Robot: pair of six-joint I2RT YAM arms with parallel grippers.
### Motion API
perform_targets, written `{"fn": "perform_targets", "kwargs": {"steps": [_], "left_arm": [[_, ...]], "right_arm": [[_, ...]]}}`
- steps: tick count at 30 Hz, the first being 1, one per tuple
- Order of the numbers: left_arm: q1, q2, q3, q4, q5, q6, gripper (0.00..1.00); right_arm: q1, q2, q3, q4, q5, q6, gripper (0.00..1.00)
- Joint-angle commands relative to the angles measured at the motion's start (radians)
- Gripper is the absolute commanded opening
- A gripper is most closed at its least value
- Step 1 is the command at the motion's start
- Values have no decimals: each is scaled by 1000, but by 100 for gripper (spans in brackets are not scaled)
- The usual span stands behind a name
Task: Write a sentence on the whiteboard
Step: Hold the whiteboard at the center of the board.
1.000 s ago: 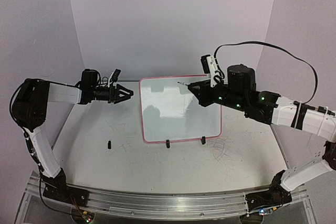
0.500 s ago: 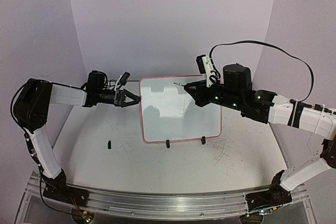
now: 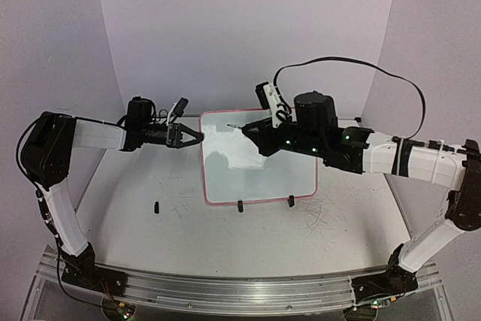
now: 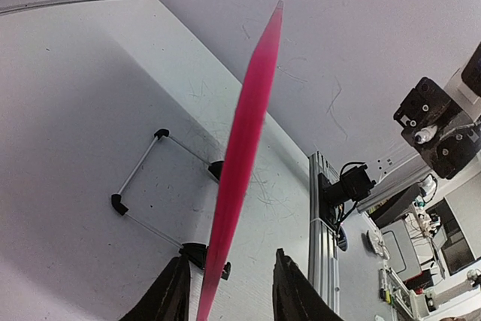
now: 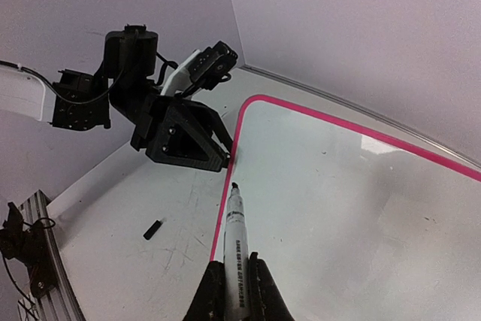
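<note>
Small rectangular white whiteboard (image 3: 259,159) with thin pink-red rounded frame, propped on two small black clip feet (image 3: 240,206) at its near edge. At its upper left edge, black left gripper (image 3: 197,137), jaws apart, straddling the frame; contact with the frame not clear. Over its upper left area, black right gripper (image 3: 252,131), jaws clamped on a white-barrelled, black-tipped marker (image 5: 235,238), tip just inside the left frame; touching the surface or not, cannot tell. Left of the board's near corner, well apart, small black cap-like piece (image 3: 156,207) lying on the scuffed grey table (image 3: 150,246).
</note>
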Motion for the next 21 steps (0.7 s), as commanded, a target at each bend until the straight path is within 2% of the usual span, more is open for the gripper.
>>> {"fn": "perform_targets", "kwargs": {"steps": [1, 7, 12, 21], "left_arm": [[3, 17, 43, 39, 29, 14, 36], [-1, 27, 41, 43, 47, 25, 27], [-1, 35, 44, 47, 53, 25, 26], [-13, 46, 52, 61, 54, 22, 18]], "right_arm": [[29, 71, 97, 44, 26, -40, 0], [51, 173, 203, 2, 87, -74, 0], [56, 229, 259, -21, 131, -83, 0], [55, 259, 281, -20, 150, -74, 0]]}}
